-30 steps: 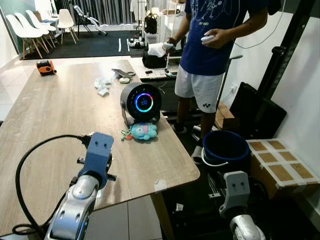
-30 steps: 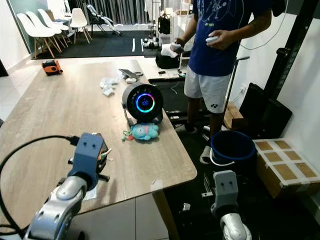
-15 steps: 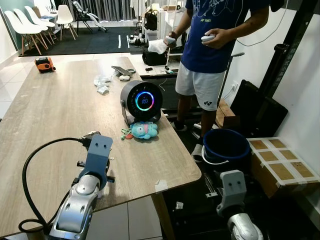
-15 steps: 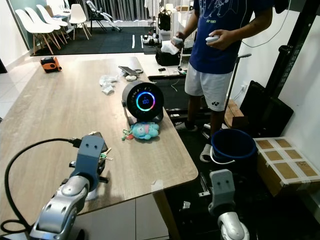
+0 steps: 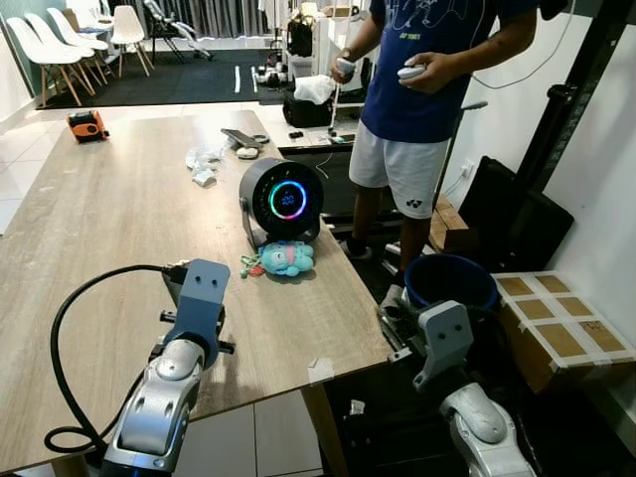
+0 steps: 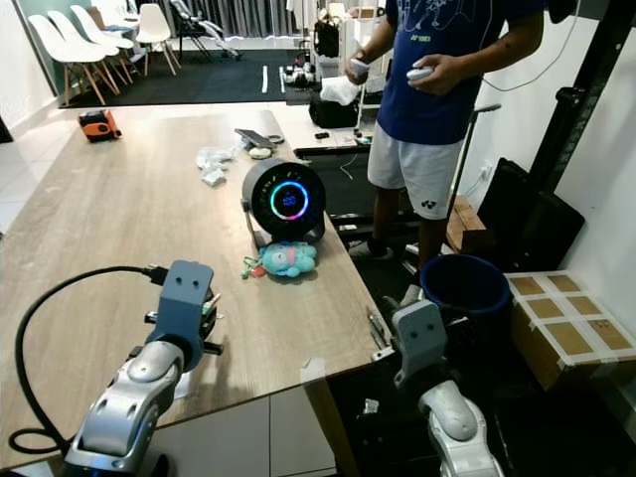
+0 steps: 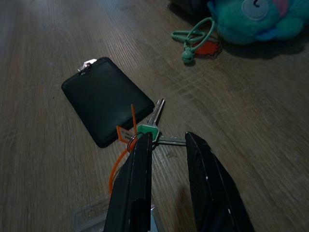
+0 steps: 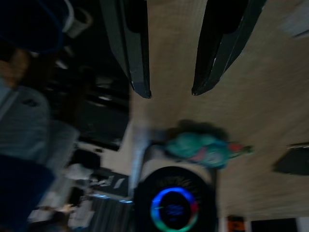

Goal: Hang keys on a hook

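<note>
A long wooden tabletop (image 5: 109,229) runs away from the robot, its right edge facing a person (image 5: 427,89) in a blue shirt and white shorts who stands on the floor past that edge, holding a small white object in each hand. On the floor off the tabletop's near right corner sits a dark blue bucket (image 5: 449,288), with a brown-tiled box (image 5: 558,333) just beside it.

Near the right edge, about midway along it, a round black speaker (image 5: 282,202) with a glowing coloured ring stands upright. A teal plush toy (image 5: 284,258) lies touching its base on the near side, a green cord trailing from it toward the robot's left.

The left gripper (image 7: 166,142) reaches over the near part of the tabletop, its fingers apart and straddling the keys (image 7: 153,126). The keys lie flat on the wood, not lifted: a green-headed key with an orange tag, resting against the corner of a black card holder (image 7: 107,99). The left-hand finger (image 7: 137,179) sits at the key ring.

The right gripper (image 8: 170,89) is raised beside the tabletop's near right corner, its fingers spread with nothing between them, pointing across toward the plush toy and speaker in a blurred view.

At the far left edge lies an orange tape measure (image 5: 85,123); crumpled white wrappers (image 5: 204,167) lie in the middle of the far half.
</note>
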Controlling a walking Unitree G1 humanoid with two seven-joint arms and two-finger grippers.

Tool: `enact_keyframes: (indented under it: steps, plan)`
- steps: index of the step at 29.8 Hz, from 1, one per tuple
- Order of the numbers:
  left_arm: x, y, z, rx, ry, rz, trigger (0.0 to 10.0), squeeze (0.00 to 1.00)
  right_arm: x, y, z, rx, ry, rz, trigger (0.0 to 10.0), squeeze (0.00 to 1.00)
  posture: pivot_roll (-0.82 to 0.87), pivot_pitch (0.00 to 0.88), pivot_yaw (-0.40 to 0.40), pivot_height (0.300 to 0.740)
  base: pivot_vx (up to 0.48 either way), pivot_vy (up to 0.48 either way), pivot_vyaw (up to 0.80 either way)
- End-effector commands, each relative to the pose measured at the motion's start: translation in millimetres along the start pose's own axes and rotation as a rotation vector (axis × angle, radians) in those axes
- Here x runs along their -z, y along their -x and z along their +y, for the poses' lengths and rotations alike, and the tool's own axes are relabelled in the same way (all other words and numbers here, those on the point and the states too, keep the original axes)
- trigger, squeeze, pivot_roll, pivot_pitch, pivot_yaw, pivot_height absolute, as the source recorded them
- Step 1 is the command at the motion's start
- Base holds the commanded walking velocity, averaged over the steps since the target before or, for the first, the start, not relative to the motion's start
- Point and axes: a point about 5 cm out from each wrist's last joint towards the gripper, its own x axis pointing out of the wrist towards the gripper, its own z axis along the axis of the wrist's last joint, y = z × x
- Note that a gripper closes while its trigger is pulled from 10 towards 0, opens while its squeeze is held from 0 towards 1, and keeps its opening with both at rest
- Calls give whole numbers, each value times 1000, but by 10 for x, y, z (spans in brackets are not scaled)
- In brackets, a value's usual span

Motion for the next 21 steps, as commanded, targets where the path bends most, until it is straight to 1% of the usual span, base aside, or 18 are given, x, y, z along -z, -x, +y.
enact_keyframes:
  steps: [1, 4, 5, 6, 7, 9, 10, 12, 13, 14, 15, 18, 21]
  plan:
    - [59, -33, -28, -18, 2, 31, 10000, 0, 34, 5, 84, -39, -27, 19, 10000, 0, 57, 134, 33, 740, 0, 0, 0]
    - [68, -58, -27, -32, 2, 40, 10000, 0, 31, -16, 131, -59, -36, 16, 10000, 0, 56, 137, 32, 740, 0, 0, 0]
    - [70, -89, -21, -49, 1, 48, 10000, 0, 28, -44, 186, -82, -46, 15, 10000, 0, 59, 148, 27, 740, 0, 0, 0]
    - [70, -89, -21, -49, 1, 48, 10000, 0, 28, -44, 186, -82, -46, 15, 10000, 0, 59, 148, 27, 740, 0, 0, 0]
    - [68, -115, -8, -71, 0, 52, 10000, 0, 26, -67, 230, -100, -53, 14, 10000, 0, 60, 153, 24, 740, 0, 0, 0]
    - [68, -115, -8, -71, 0, 52, 10000, 0, 26, -67, 230, -100, -53, 14, 10000, 0, 60, 153, 24, 740, 0, 0, 0]
    - [70, -159, 53, -110, -8, 61, 10000, 0, 2, -106, 312, -135, -70, 9, 10000, 0, 64, 159, 21, 740, 0, 0, 0]
    - [74, -174, 114, -128, -15, 66, 10000, 0, -25, -127, 365, -161, -82, 2, 10000, 0, 66, 165, 21, 740, 0, 0, 0]
    - [74, -174, 114, -128, -15, 66, 10000, 0, -25, -127, 365, -161, -82, 2, 10000, 0, 66, 165, 21, 740, 0, 0, 0]
    - [74, -167, 161, -133, -17, 67, 10000, 0, -45, -134, 406, -182, -91, -1, 10000, 0, 67, 168, 19, 740, 0, 0, 0]
    - [74, -167, 161, -133, -17, 67, 10000, 0, -45, -134, 406, -182, -91, -1, 10000, 0, 67, 168, 19, 740, 0, 0, 0]
    - [95, -147, 225, -149, -25, 73, 10000, 0, -44, -124, 467, -216, -103, 4, 10000, 0, 73, 169, 16, 740, 0, 0, 0]
    - [116, -145, 238, -158, -28, 78, 10000, 0, -33, -117, 486, -225, -105, 8, 10000, 0, 77, 170, 14, 740, 0, 0, 0]
